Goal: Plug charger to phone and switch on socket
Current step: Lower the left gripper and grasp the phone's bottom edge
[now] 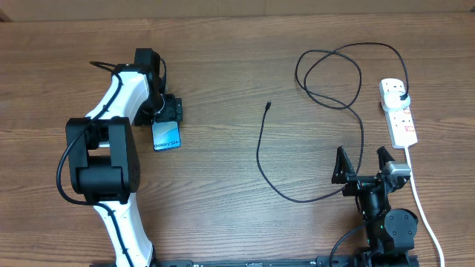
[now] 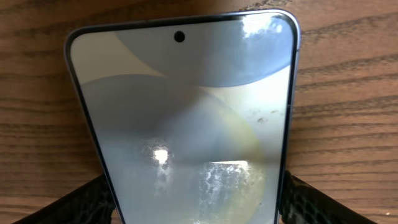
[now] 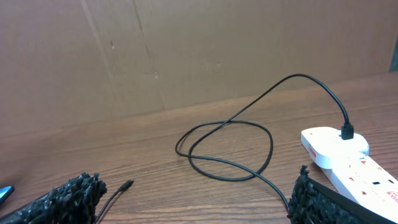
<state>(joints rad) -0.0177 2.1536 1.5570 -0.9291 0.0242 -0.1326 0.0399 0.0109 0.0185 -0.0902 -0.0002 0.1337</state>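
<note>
At the far left, the left gripper (image 1: pixel 165 121) clamps the phone (image 2: pixel 193 124) by its long edges, likely steadying it for plugging; its screen glows pale blue-grey. The charger (image 1: pixel 258 152) trails across the middle, its connector tip (image 1: pixel 268 106) lying loose and its plug seated in the socket (image 1: pixel 403 122). The right gripper (image 1: pixel 361 154) hangs open and empty beside the cable.

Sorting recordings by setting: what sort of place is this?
Likely a robot test bench: arms mounted at a wood-grain table, a plain cardboard backdrop, with a phone and power strip laid out.
</note>
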